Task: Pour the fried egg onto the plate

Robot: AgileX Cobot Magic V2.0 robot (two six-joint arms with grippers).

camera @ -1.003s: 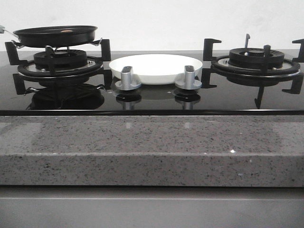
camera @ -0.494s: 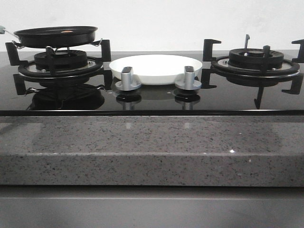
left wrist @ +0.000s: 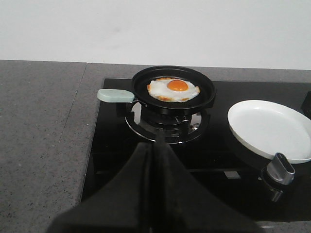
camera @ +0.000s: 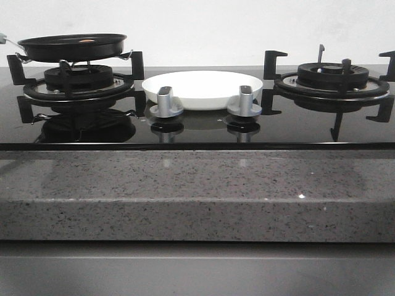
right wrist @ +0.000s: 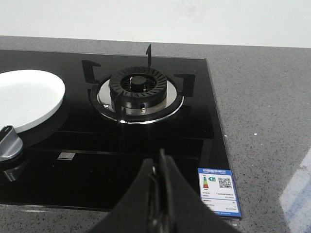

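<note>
Front view: black round frying pan [camera: 72,46] sits level on the left burner grate [camera: 77,83] of a glossy black glass hob [camera: 197,126]. Only a thin orange sliver of the fried egg [camera: 87,41] shows over its rim. Wide shallow white plate [camera: 202,88] rests on the glass between the burners, just behind two silver knobs [camera: 165,102]. No arm visible here.

Left wrist view: left gripper [left wrist: 155,145], black fingers pressed together, holding nothing, hangs short of the pan and apart from it. Flat white egg with orange yolk lies inside the pan [left wrist: 173,89], straight ahead of the fingertips, yolk up. Egg outline is slightly oval, long axis crosswise to the fingers. Pale green pan handle [left wrist: 115,95] points sideways, away from the plate [left wrist: 270,128], also crosswise to the gripper. Plate is off to the other side, rim near one knob [left wrist: 280,168].

Right wrist view: right gripper [right wrist: 160,167], fingers together, empty, sits above the hob's front edge. Bare right burner [right wrist: 138,90] is ahead of the tips; plate edge [right wrist: 26,97] is far to one side.
</note>
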